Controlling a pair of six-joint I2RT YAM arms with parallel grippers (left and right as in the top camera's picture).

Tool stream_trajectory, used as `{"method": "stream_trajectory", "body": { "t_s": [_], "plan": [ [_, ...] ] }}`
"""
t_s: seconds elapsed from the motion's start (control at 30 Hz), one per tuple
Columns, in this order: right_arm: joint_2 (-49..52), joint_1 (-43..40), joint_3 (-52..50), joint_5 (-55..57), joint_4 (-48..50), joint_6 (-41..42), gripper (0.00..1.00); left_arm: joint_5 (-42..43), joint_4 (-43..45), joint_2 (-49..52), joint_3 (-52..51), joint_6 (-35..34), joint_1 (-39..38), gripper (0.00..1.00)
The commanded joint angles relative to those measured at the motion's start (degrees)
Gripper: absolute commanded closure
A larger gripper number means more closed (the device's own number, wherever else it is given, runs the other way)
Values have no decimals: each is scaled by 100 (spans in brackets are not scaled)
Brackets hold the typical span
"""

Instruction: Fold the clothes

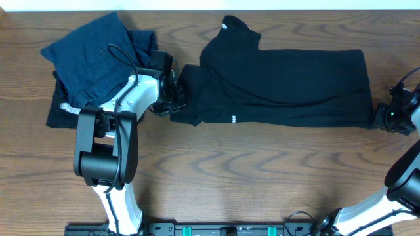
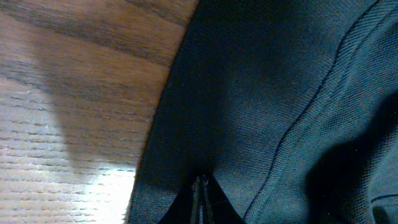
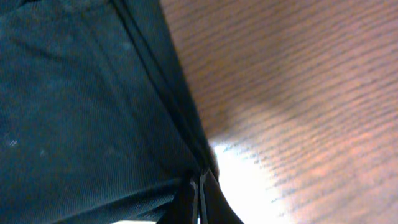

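Overhead: the large plain black soft-fabric top (image 1: 289,82) lies spread lengthwise across the middle and right of the brown wood-grain table (image 1: 262,170). A short sleeve (image 1: 233,26) points to the far edge, and a small white logo print (image 1: 233,119) shows near the front hem.

The left gripper (image 1: 176,95) sits at the top's left end and the right gripper (image 1: 386,117) at its right end.

Left wrist: the fingertips (image 2: 200,198) are pressed together with the dark fabric pinched between them, beside bare wood.

Right wrist: the fingertips (image 3: 199,194) are likewise closed on the seamed edge of the fabric.

Surroundings: a pile of navy blue folded garments (image 1: 92,56) sits at the far left, on a black folded piece (image 1: 59,115). The pile lies just behind the left arm, with its right edge close to the left gripper and apart from the top.
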Motion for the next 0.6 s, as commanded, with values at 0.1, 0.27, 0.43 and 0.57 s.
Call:
{"method": "stream_trajectory", "body": {
  "t_s": [0.1,0.27,0.43,0.57],
  "plan": [
    [426,-85,-55,280,201,-72,99,-424,-70,367,-146,52,96,94],
    [516,-85,-46,387,291,-68,99,-424,-68,365,-146,55,96,94],
    [509,-83,-42,380,254,50,98,-422,-68,365,-146,52,96,94],
    [437,-72,55,361,105,61,77,-402,-83,363,-109,55,96,94]
  ]
}}
